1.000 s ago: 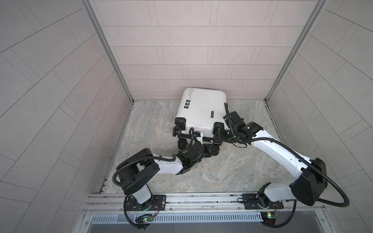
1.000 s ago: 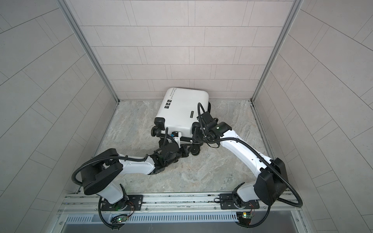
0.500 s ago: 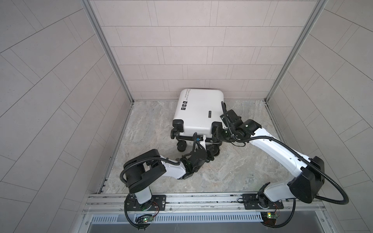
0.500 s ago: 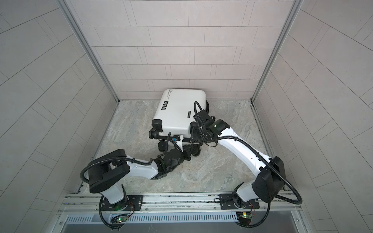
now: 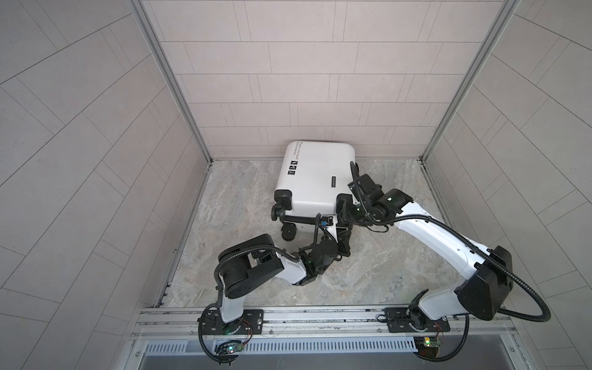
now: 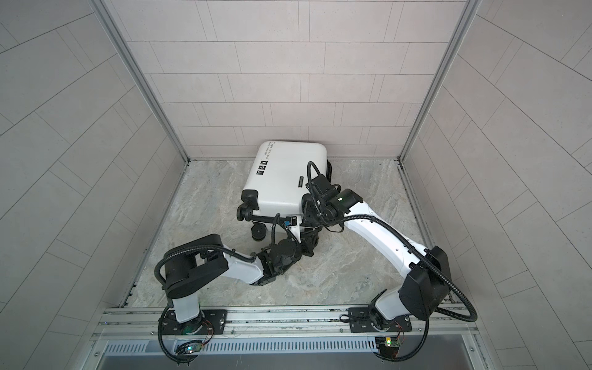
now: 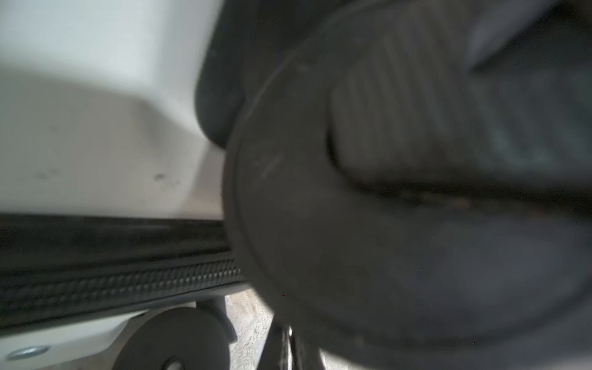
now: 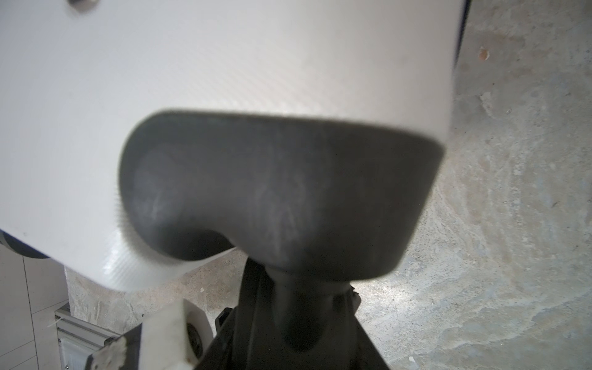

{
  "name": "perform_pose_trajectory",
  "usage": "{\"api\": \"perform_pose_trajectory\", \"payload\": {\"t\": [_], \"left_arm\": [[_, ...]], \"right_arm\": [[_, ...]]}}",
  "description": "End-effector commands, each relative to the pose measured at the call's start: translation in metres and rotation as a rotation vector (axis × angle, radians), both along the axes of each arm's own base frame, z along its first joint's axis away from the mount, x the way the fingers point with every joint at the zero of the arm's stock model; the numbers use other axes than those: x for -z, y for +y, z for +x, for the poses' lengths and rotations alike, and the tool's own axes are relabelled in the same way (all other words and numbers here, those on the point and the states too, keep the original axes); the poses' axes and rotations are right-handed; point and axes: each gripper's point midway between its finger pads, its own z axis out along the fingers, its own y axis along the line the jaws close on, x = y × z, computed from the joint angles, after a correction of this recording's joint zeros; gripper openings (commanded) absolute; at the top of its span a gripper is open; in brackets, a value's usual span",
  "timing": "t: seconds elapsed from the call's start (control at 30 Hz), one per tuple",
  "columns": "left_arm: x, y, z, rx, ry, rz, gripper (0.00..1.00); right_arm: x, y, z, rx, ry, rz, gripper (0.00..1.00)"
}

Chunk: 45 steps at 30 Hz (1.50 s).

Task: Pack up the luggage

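Note:
The luggage [image 5: 314, 173] [image 6: 285, 176] is a closed white hard-shell suitcase at the back middle of the marbled floor. Its black wheels point toward the front and its wheel end is raised. My right gripper [image 5: 345, 213] [image 6: 309, 213] is shut on the stem of the upper right wheel. In the right wrist view the black wheel housing [image 8: 282, 198] sits on the white shell [image 8: 224, 64], above that gripper [image 8: 301, 304]. My left gripper [image 5: 343, 243] [image 6: 310, 245] is shut and empty, low beside the lower right wheel [image 7: 352, 224]. The zip [image 7: 112, 278] runs past it.
Tiled walls [image 5: 96, 160] close in the left, back and right sides. The luggage's far end is close to the back wall. A metal rail [image 5: 320, 317] with both arm bases runs along the front. Two more wheels [image 5: 278, 211] [image 5: 288, 231] stick out on the left.
The luggage has shifted slightly left and turned a little. My left arm's elbow has swung to the right. Both grippers have stayed by the right-hand wheels.

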Motion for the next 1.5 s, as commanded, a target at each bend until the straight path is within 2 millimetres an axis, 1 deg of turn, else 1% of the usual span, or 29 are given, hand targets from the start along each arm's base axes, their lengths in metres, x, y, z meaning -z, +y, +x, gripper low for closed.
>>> {"api": "perform_pose_trajectory", "payload": {"t": [0.0,0.17,0.3,0.4,0.47,0.6,0.63,0.7,0.77,0.83,0.93,1.03,1.13,1.23,1.33,1.4,1.47], "left_arm": [[-0.103,-0.057,-0.056,0.282,-0.152,-0.318,0.00],[-0.105,-0.060,-0.053,0.269,-0.159,-0.322,0.00],[-0.101,-0.052,-0.051,0.242,-0.164,-0.301,0.00],[-0.092,-0.042,-0.048,0.207,-0.152,-0.273,0.07],[-0.084,-0.037,-0.048,0.196,-0.143,-0.242,0.18],[-0.072,-0.033,-0.052,0.209,-0.117,-0.166,0.39],[-0.070,-0.033,-0.053,0.213,-0.110,-0.144,0.44],[-0.067,-0.029,-0.057,0.214,-0.112,-0.101,0.51],[-0.064,-0.025,-0.061,0.204,-0.118,-0.058,0.55],[-0.062,-0.020,-0.065,0.194,-0.120,-0.004,0.57],[-0.065,-0.014,-0.072,0.196,-0.126,0.072,0.57],[-0.070,-0.006,-0.078,0.181,-0.138,0.196,0.60],[-0.080,0.006,-0.078,0.155,-0.135,0.265,0.64],[-0.090,0.023,-0.074,0.113,-0.141,0.320,0.67],[-0.103,0.039,-0.071,0.078,-0.159,0.394,0.72],[-0.110,0.050,-0.069,0.052,-0.155,0.444,0.78],[-0.117,0.055,-0.068,0.043,-0.155,0.475,0.82]], "right_arm": [[-0.056,0.055,0.028,-0.119,-0.216,0.190,0.00],[-0.053,0.053,0.028,-0.113,-0.212,0.179,0.00],[-0.047,0.045,0.028,-0.100,-0.205,0.143,0.00],[-0.041,0.036,0.027,-0.090,-0.193,0.110,0.00],[-0.037,0.030,0.026,-0.084,-0.186,0.092,0.00],[-0.030,0.018,0.025,-0.074,-0.175,0.075,0.16],[-0.031,0.014,0.025,-0.069,-0.179,0.075,0.23],[-0.032,0.008,0.025,-0.055,-0.186,0.081,0.39],[-0.036,0.002,0.026,-0.044,-0.202,0.091,0.53],[-0.042,-0.005,0.028,-0.034,-0.219,0.091,0.65],[-0.048,-0.018,0.029,-0.018,-0.238,0.083,0.76],[-0.052,-0.031,0.029,-0.005,-0.252,0.070,0.84],[-0.052,-0.048,0.028,0.019,-0.262,0.054,0.87],[-0.050,-0.068,0.026,0.051,-0.261,0.032,0.88],[-0.047,-0.089,0.021,0.074,-0.262,-0.004,0.88],[-0.044,-0.102,0.017,0.083,-0.267,-0.032,0.88],[-0.040,-0.112,0.013,0.095,-0.274,-0.058,0.89]]}}
